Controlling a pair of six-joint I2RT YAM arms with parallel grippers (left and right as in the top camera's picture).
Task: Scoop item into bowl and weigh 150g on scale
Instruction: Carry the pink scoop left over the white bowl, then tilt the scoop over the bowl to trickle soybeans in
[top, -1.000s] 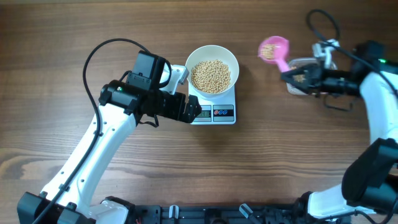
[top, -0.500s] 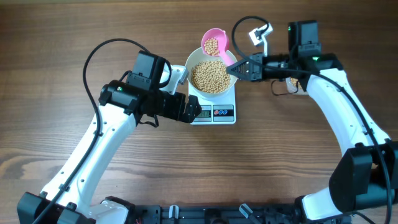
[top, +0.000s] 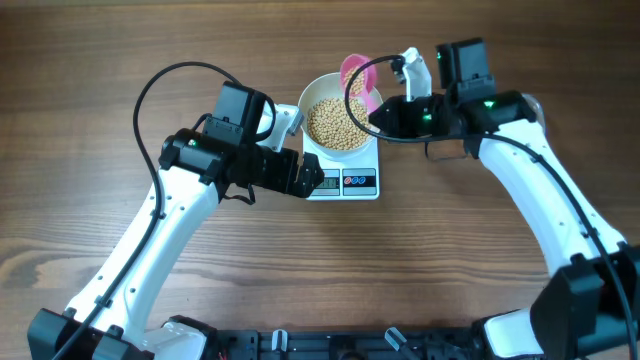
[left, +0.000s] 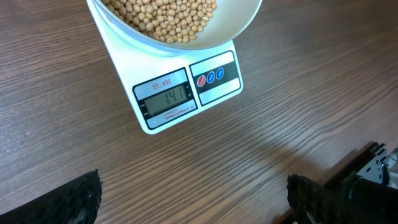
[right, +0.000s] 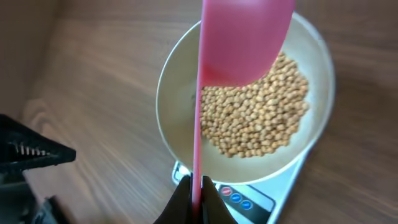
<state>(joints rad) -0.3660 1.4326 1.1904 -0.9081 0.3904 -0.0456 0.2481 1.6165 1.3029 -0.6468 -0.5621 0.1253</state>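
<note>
The white bowl (top: 341, 112) sits on the white scale (top: 345, 181), holding a heap of tan beans (top: 335, 122); the same beans (right: 258, 121) fill the bowl (right: 168, 118) in the right wrist view. My right gripper (top: 378, 113) is shut on the handle of a pink scoop (top: 358, 78), which is tipped on its side over the bowl's far rim. From the right wrist the scoop (right: 245, 37) shows its back above the beans. My left gripper (left: 193, 199) hangs open over bare table in front of the scale (left: 186, 93), whose display is lit.
The left arm (top: 215, 155) lies close along the scale's left side. Wooden table (top: 120, 60) stretches all around. The right arm (top: 520, 170) reaches in from the right.
The right gripper carried the pink scoop from the far right to the bowl, then rolled it on its side over the bowl's rim. The left arm has not moved.
</note>
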